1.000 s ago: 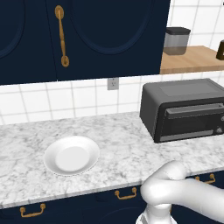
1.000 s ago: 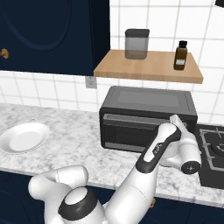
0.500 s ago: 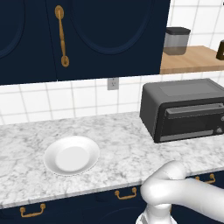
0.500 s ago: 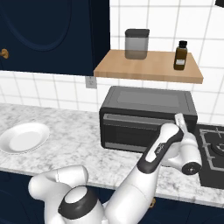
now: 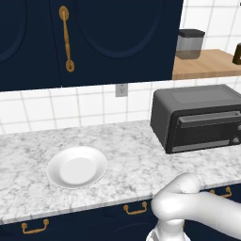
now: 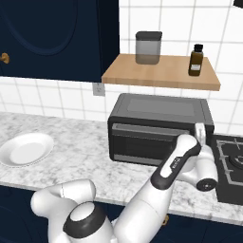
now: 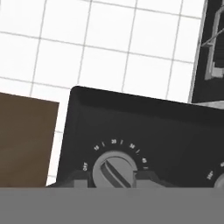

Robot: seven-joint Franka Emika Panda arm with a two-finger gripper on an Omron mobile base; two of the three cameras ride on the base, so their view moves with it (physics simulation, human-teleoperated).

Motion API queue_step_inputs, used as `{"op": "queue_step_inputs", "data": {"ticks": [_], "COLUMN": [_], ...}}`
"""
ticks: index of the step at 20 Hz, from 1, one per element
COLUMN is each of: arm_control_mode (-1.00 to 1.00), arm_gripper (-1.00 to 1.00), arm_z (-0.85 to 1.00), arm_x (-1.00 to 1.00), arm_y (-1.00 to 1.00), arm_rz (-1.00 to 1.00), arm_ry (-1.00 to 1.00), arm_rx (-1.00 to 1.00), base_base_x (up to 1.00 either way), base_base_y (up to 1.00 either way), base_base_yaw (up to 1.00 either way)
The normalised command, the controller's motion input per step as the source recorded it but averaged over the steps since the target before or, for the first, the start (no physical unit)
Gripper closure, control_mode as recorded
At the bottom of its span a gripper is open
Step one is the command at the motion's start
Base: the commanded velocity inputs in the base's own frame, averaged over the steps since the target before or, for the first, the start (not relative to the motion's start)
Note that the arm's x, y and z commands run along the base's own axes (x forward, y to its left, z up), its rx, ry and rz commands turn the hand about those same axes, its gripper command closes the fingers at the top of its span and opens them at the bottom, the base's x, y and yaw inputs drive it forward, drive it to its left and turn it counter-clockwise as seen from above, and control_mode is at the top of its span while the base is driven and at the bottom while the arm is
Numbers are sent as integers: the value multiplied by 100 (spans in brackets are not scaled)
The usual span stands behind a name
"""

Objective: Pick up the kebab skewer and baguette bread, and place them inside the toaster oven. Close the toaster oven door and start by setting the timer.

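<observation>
The toaster oven [image 5: 197,117] [image 6: 156,126] stands on the marble counter, and the toaster oven door [image 5: 204,129] [image 6: 142,142] is closed against it. My gripper [image 6: 200,133] [image 7: 114,179] is at the oven's right-hand control panel. In the hand view its dark fingertips [image 7: 81,179] flank the grey timer knob [image 7: 114,168], shut on it; the dial marks arc above the knob. The kebab skewer and the baguette bread are out of view. The white plate [image 5: 77,168] [image 6: 26,148] on the left of the counter holds nothing.
A wooden shelf [image 6: 161,71] above the oven carries a grey canister [image 6: 148,46] and a brown bottle [image 6: 195,60]. A stove burner [image 6: 232,163] lies right of the oven. A second knob [image 7: 218,179] sits beside the timer knob. Dark blue cabinets [image 5: 94,37] hang above.
</observation>
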Motion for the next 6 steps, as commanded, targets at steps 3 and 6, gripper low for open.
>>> {"op": "queue_step_inputs", "data": {"ticks": [3,6], "arm_control_mode": [-100,-100], "arm_gripper": [100,100], "arm_z": [-2,-3], "arm_x": [0,0], "arm_y": [0,0], "arm_rz": [0,0], "arm_ry": [-10,-9], "arm_rx": [24,24], "base_base_x": [0,0], "base_base_y": [0,0], "base_base_yaw": [0,0]}}
